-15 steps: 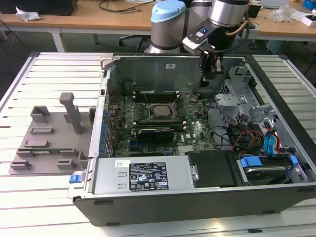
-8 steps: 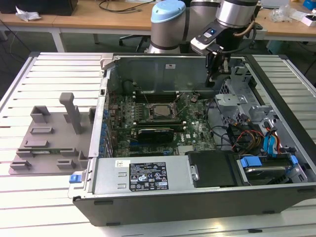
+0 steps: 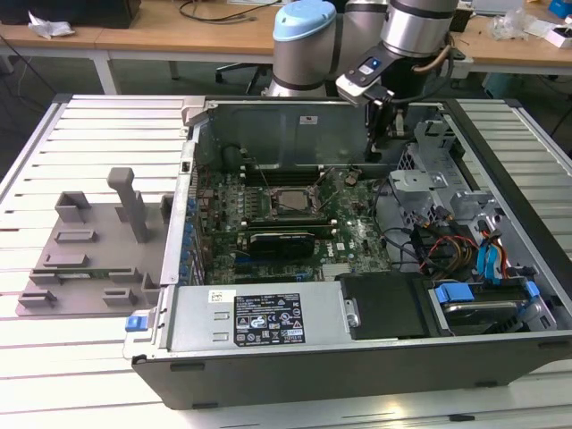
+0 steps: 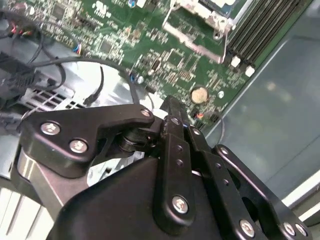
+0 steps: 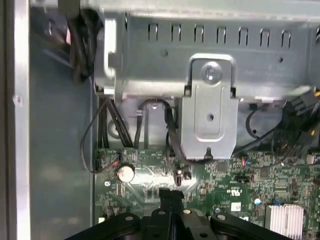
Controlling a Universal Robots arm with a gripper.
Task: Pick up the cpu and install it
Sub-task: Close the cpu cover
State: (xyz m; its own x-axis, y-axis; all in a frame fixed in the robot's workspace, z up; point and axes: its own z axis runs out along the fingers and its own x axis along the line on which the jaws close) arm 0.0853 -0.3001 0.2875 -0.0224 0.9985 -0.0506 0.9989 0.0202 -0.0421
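Note:
Inside the open computer case, the black socket frame on the green motherboard holds a flat grey square that looks like the cpu. My gripper hangs inside the case near its back wall, to the exterior view's right of the socket and apart from it. In both wrist views its black fingers are pressed together with nothing between them, above the board close to a round coin battery. The socket's metal frame lies beyond the fingertips.
A grey plastic fixture tray lies outside the case at the exterior view's left. A metal drive cage, cable bundles and blue connectors crowd the case at the exterior view's right. A bracket and black cables stand ahead of the fingers.

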